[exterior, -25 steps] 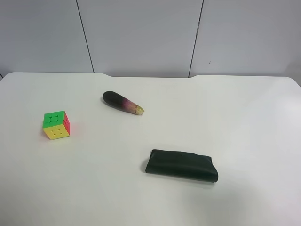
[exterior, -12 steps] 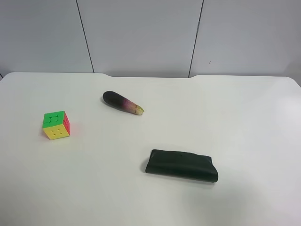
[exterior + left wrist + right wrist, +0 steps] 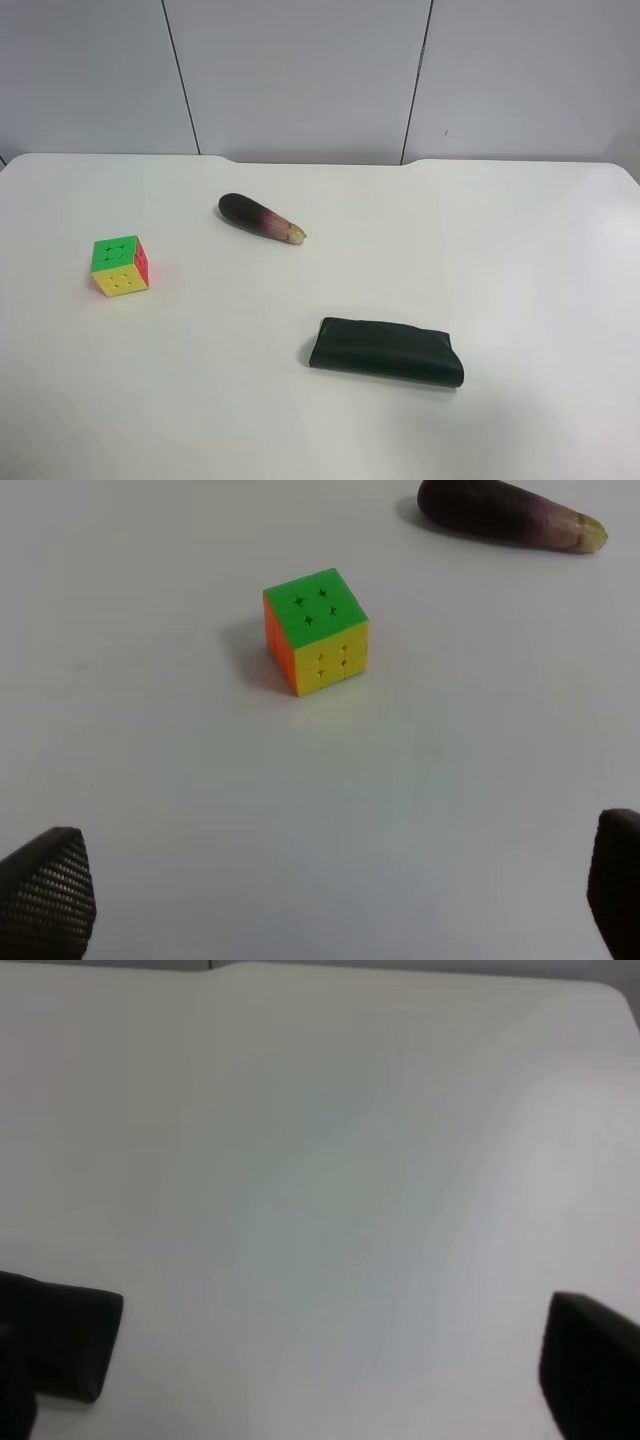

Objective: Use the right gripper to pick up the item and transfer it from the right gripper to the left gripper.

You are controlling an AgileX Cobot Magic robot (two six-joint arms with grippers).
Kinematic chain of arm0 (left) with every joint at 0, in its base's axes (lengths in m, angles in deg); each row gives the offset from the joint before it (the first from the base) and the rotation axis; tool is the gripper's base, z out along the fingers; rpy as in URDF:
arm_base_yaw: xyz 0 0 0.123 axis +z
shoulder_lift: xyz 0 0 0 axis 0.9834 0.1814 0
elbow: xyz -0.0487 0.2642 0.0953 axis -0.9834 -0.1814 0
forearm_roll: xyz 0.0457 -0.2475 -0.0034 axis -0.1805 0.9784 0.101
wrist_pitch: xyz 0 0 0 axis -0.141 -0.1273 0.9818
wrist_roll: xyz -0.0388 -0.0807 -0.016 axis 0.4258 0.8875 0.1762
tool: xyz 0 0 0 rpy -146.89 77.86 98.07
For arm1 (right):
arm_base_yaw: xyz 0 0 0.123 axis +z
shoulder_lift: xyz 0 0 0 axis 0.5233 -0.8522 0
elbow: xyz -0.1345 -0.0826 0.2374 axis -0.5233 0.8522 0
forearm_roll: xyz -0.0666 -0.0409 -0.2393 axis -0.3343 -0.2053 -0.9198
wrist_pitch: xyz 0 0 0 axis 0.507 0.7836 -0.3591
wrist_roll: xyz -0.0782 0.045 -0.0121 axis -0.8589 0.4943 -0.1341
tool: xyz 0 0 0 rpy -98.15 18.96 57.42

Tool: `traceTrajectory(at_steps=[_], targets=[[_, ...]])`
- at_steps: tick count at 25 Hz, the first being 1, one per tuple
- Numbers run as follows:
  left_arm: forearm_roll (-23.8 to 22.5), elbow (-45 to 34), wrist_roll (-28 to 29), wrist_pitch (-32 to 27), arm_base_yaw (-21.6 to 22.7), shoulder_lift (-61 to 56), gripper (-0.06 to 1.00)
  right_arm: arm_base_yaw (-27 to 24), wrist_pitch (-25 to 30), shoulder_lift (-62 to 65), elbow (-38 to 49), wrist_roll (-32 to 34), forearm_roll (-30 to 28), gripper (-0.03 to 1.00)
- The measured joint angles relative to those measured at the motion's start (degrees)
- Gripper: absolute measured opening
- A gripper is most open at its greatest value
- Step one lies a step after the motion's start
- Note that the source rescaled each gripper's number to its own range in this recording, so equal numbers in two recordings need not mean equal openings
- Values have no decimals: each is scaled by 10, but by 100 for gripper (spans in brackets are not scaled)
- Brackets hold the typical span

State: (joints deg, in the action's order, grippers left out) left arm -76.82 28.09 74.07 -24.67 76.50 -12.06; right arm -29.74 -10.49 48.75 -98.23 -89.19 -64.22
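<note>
- Presently the item [image 3: 120, 266] is sitting on the white table [image 3: 520, 260] at nine o'clock of the exterior high view, green face up.
- Left gripper [image 3: 330, 900] is hovering wide open, holding nothing, cube [image 3: 315, 630] ahead.
- Right gripper [image 3: 330, 1360] is gaping over bare table, empty.
- Eggplant [image 3: 260, 218] is lying at the cube's two o'clock; the pouch [image 3: 386, 351] at its four.

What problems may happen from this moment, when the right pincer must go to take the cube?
1. The right pincer sees only bare table and part of the pouch; the cube sits in the left pincer's view, so the reach looks long.
2. The eggplant lies near the cube and may get bumped.
3. The handover may fail on such a small cube.
</note>
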Motion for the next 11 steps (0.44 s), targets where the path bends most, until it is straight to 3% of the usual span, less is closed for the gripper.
traceTrajectory(at_steps=[11], targets=[[0,0,0,0,0,0,100,0,0,0,0,0,0,100]])
